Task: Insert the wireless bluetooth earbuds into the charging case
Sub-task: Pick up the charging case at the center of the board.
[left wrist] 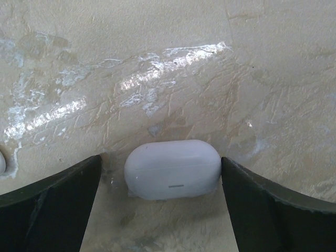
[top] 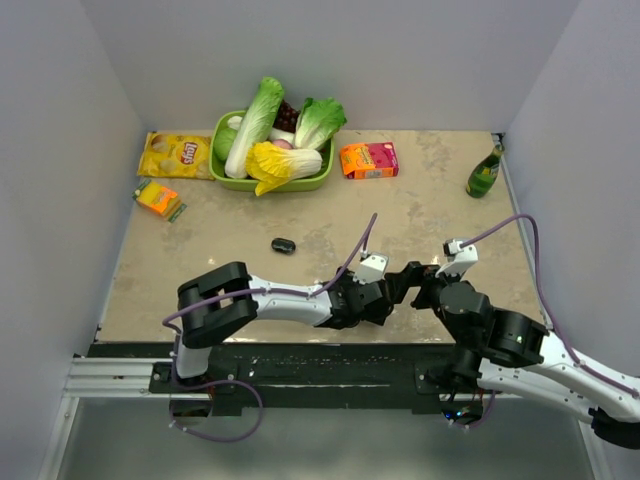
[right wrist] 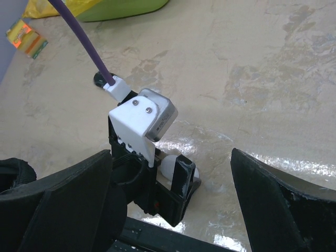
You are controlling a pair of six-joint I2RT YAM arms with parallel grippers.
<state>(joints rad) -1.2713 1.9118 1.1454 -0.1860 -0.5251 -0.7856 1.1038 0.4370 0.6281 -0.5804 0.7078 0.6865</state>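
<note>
The left gripper (left wrist: 161,164) stands spread wide, its 2 dark fingers flanking the small, glossy white, pebble-shaped plastic charging case (left wrist: 172,169). The case rests on the mottled beige counter (left wrist: 173,63) with a gap at only one end, and its lid looks shut. The right gripper (right wrist: 169,157) is also spread and holds nothing, hovering close and facing the left one. A white sliver (left wrist: 1,163) at the edge of the left wrist view may be 1 of the tiny white earbuds; I cannot tell. The step in hand looks like securing the case. Next, the left fingers should close squarely on its ends without skidding it, so the right gripper can lift the lid.
</note>
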